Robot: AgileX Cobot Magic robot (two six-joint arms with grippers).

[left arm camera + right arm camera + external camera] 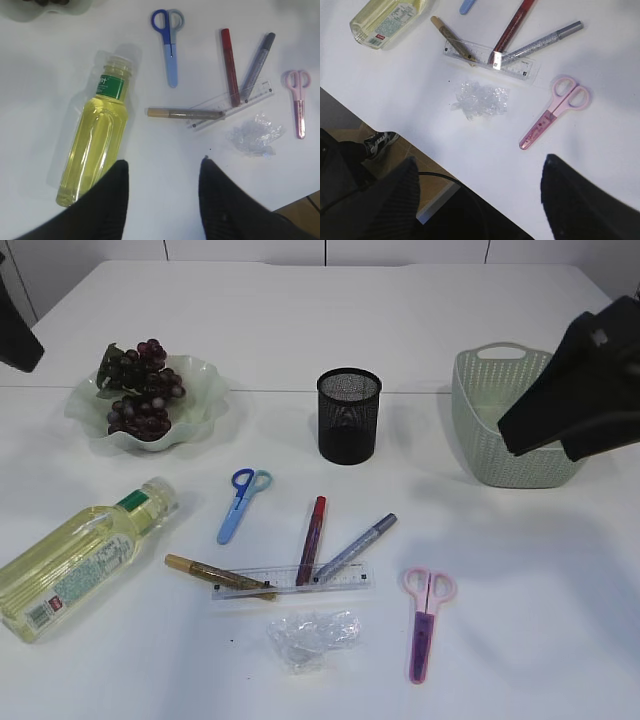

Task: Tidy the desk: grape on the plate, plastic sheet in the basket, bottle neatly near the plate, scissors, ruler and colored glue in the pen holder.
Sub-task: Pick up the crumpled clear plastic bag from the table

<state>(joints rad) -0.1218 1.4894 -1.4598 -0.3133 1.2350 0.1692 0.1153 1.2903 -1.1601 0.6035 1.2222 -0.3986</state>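
**Bottle on its side, waiting beneath our left tool**

Bottle lies flat on the counter, its base just under the left tool, its capless neck pointing away from it toward the plate. That tool hangs above with its jaws parted and holding nothing. We judge the bottle the likeliest step in hand. To do it well, we should lower the jaws across the body's narrow width, near the middle, so the liquid's weight does not tip it; then stand it upright beside the plate, clear of the grapes already lying there.

Beyond the left tool's right finger lie the gold glue pen, the ruler over the red pen and silver pen, the blue scissors, the plastic sheet and the pink scissors.

Our right tool hovers wide open and empty, with the sheet some way ahead of it. The pen holder and basket stand well apart from the bottle; nothing blocks the lift.
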